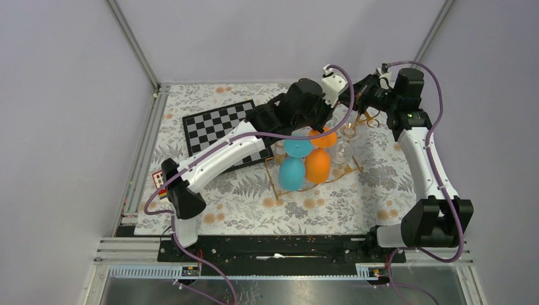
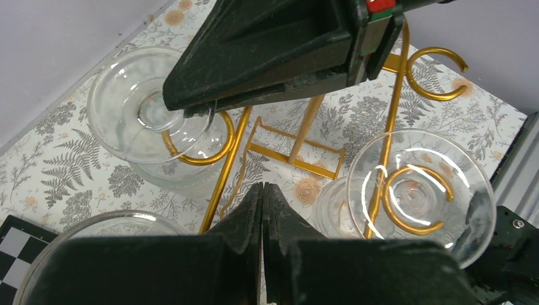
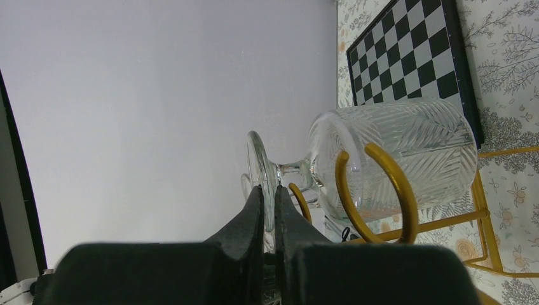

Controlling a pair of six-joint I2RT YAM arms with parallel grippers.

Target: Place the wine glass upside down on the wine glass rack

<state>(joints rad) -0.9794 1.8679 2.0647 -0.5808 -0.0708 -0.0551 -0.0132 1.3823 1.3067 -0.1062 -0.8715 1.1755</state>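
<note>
At the far end of the wine glass rack [image 2: 224, 168] we list one clear cut wine glass [image 3: 407, 146], foot uppermost. The foot's rim is pinched between the pads of the right gripper [image 3: 267, 190]. The stem sits beside a curled loop, and the long axis runs crosswise to the fingers, bowl downward. The left gripper [image 2: 263, 190] is pressed together on nothing and hovers over the rails. We judge the right arm the one placed to seat the stem.

Leaf-cut clear wine glass [image 3: 394, 159], glossy gold metal-wire wine glass rack [image 2: 388, 127], and my matt, scuffed black plastic fingers [image 3: 252, 219].
</note>
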